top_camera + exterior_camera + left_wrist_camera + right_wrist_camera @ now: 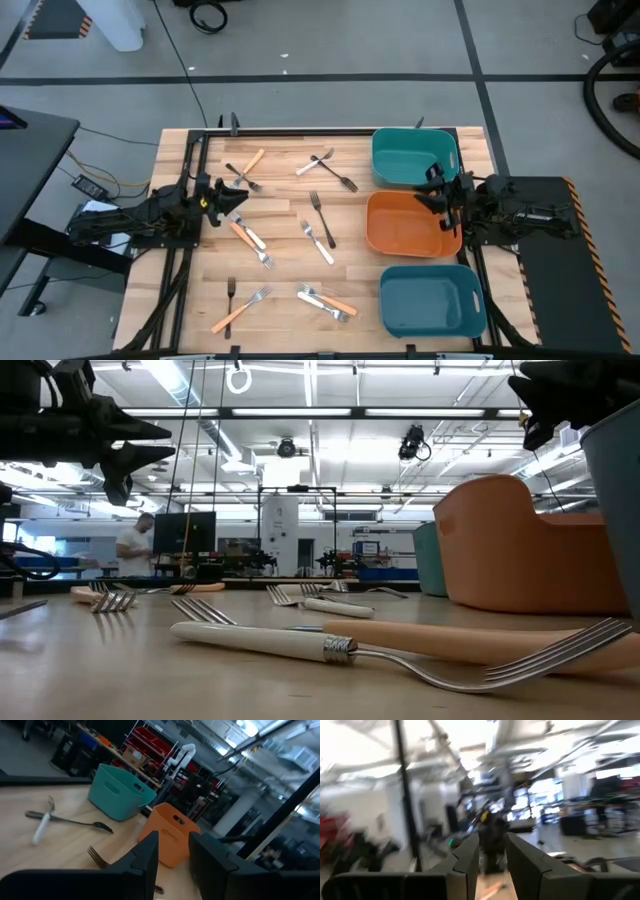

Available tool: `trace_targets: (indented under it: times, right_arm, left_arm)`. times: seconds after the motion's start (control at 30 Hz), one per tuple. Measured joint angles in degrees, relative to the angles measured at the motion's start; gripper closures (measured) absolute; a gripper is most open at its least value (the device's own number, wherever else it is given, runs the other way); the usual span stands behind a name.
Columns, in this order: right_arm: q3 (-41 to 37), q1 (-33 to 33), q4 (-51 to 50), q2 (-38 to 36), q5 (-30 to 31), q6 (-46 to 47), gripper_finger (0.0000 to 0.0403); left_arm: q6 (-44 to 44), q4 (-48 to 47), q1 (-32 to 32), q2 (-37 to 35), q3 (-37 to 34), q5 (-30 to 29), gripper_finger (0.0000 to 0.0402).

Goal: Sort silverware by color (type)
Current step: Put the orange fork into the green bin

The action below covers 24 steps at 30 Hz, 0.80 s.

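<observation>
Twelve-odd forks lie scattered flat on table, long axes every direction (some aligned); left hand and right hand released, empty.

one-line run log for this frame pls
phase: start, nothing sorted | left gripper: open, empty, over table's left side | right gripper: open, empty, by orange bin | forks: scattered on table | bins: empty

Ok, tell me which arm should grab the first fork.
Probably left. The left gripper hangs open right beside the orange-handled fork and white-handled fork, while the right gripper sits over the orange plastic bin, away from the forks.
</observation>
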Motion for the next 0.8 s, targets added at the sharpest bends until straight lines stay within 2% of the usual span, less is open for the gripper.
trace_targets:
  times: [0.23, 0.47, 0.6, 0.67, 0.8]
  right_arm:
    - [0.00, 0.02, 6.83, 0.00, 9.83, 11.95, 0.0299]
    - [-0.02, 0.02, 13.72, 0.00, 11.27, 12.26, 0.0298]
    - [-0.01, 0.02, 13.67, 0.00, 11.27, 12.21, 0.0298]
    - [-0.02, 0.02, 13.79, 0.09, 11.75, 12.67, 0.0298]
    - [-0.01, 0.01, 15.80, 0.50, 17.00, 13.72, 0.0298]
  left_arm:
    - [-3.52, 0.02, -0.02, 0.00, 0.00, -5.15, 0.0285]
    - [-3.43, 0.70, 0.00, 0.00, 0.00, -5.89, 0.0285]
    - [2.55, 0.46, 0.33, 0.03, 0.00, -6.59, 0.0285]
    - [1.42, 0.80, 0.37, 0.03, 0.00, -6.62, 0.0285]
    - [-3.64, 2.19, 0.37, 0.03, 0.00, -6.59, 0.0285]
